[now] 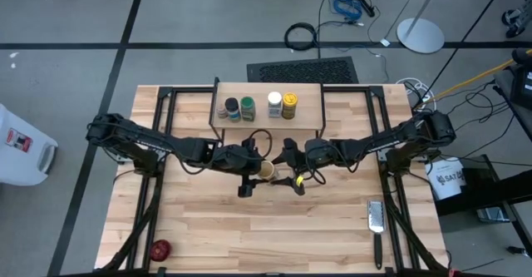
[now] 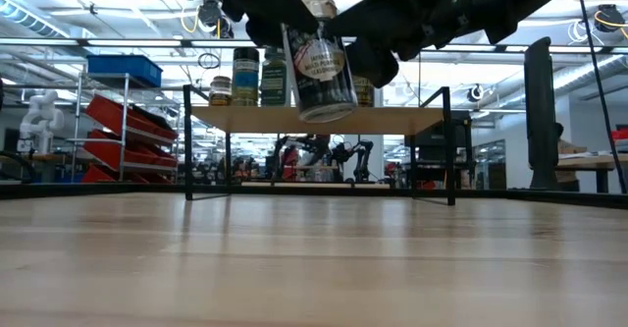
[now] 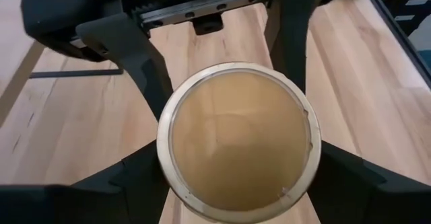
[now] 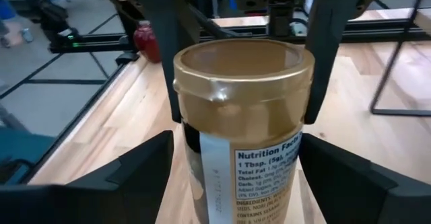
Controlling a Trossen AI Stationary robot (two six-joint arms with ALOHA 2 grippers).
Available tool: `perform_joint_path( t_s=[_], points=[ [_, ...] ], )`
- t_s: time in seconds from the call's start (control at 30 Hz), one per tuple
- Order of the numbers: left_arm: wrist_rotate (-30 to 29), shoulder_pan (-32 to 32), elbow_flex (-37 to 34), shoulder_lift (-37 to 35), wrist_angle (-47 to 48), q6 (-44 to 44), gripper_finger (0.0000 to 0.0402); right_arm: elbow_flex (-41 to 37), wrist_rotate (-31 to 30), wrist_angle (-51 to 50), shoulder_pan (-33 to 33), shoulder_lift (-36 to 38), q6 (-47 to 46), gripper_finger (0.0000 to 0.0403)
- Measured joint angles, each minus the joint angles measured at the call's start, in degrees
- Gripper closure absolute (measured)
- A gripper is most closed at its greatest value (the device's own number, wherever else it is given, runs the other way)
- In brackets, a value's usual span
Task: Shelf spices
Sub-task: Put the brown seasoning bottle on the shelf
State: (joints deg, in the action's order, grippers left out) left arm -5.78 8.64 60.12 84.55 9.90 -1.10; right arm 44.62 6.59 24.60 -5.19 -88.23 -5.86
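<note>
The tan-lidded jar (image 2: 322, 64), tilted, hangs clear of the bench (image 1: 274, 227) at frame centre in the high view, clamped between the left gripper (image 1: 259, 170) and the right gripper (image 1: 287, 167), while five jars (image 1: 258, 106) stand on the shelf (image 1: 312, 102) above centre.

Both arms reach inward above mid-table, the left tool (image 1: 252, 170) and right tool (image 1: 290, 167) meeting, fingers spread wide.
</note>
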Motion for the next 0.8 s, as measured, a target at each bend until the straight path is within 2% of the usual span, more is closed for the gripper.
perform_joint_path(
  t_s=[0.3,0.43,0.8],
  points=[
    [0.55,0.0,0.0,0.0,-0.57,-0.05,0.0107,0.0,2.01,0.1,1.0,0.02,1.19,0.0098],
    [0.07,-0.06,0.04,0.0,-1.32,-0.04,0.0107,0.0,-1.46,0.31,0.9,0.0,3.1,0.0097],
    [0.23,-0.4,0.04,0.0,-2.3,-0.04,0.0107,0.0,-2.52,0.66,0.96,0.0,3.49,0.0093]
  ],
)
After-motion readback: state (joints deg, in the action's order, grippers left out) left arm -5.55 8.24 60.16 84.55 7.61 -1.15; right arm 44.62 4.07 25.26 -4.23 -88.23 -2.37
